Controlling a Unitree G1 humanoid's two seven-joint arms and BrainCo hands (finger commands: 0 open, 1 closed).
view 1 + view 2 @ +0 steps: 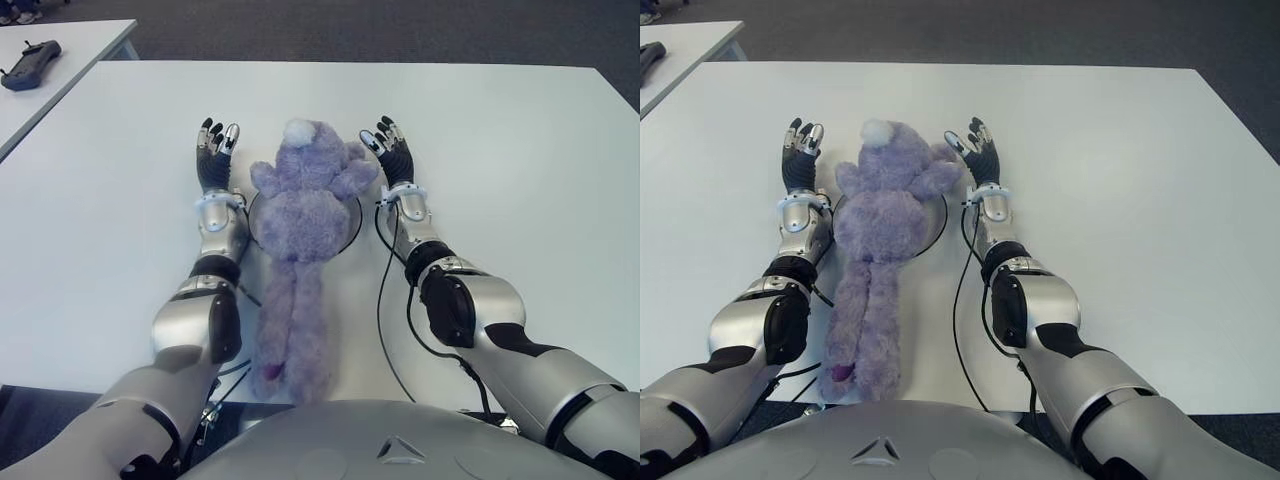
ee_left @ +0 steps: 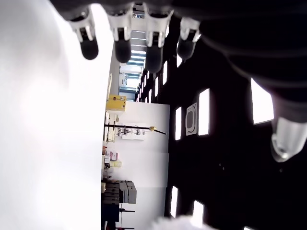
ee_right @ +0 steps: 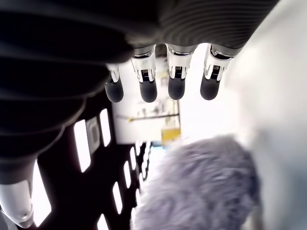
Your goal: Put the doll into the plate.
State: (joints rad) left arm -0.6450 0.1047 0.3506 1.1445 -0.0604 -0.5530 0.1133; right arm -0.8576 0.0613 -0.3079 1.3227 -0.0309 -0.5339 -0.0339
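A purple plush doll (image 1: 300, 215) lies face down on the white table, its upper body covering a white plate (image 1: 354, 228) whose dark rim shows at both sides. The long legs trail off the plate toward me. My left hand (image 1: 215, 145) is just left of the doll's arm, fingers extended, holding nothing. My right hand (image 1: 390, 148) is just right of the doll, fingers spread and holding nothing; its wrist view shows the doll's fur (image 3: 201, 187) beyond the fingertips (image 3: 148, 91).
The white table (image 1: 520, 170) stretches wide to the right and far side. A second table (image 1: 60, 50) at the far left carries a dark handheld controller (image 1: 30, 63). Black cables (image 1: 385, 310) run along my right forearm.
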